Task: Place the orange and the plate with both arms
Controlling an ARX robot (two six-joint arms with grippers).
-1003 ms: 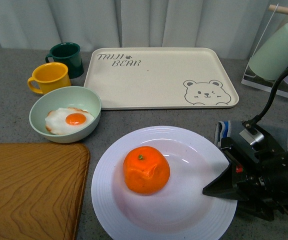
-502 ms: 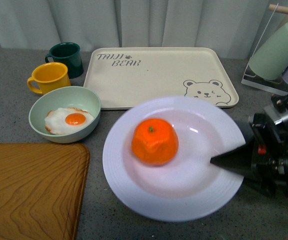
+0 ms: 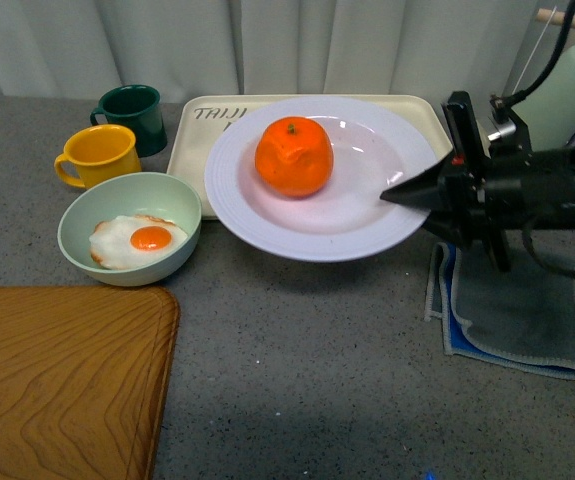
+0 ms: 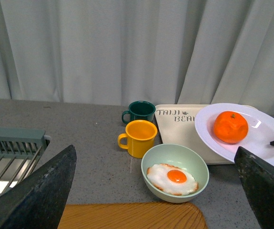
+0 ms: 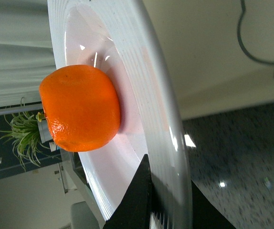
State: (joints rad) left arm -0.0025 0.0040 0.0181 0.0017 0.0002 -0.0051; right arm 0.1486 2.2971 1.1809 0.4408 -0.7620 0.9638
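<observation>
The white plate (image 3: 257,205) is held in the air over the cream bear tray (image 3: 192,135), with the orange (image 3: 293,156) sitting in its well. My right gripper (image 3: 399,197) is shut on the plate's right rim. In the right wrist view the plate's ridged rim (image 5: 163,119) runs between the black fingers (image 5: 137,198), and the orange (image 5: 79,109) rests against the well. In the left wrist view the plate (image 4: 270,140) and orange (image 4: 230,127) show at the right. My left gripper (image 4: 156,186) is open and empty, pointing level, with the pale green bowl (image 4: 148,164) ahead of it.
The pale green bowl (image 3: 177,198) holds a fried egg (image 3: 137,240). A yellow mug (image 3: 99,155) and a dark green mug (image 3: 133,116) stand behind it. A wooden board (image 3: 57,380) lies front left. A grey cloth (image 3: 512,310) lies under my right arm. A dish rack (image 4: 8,152) shows in the left wrist view.
My right gripper has lifted the plate with the orange off the table and carried it back over the bear tray. The grey cloth is uncovered.
</observation>
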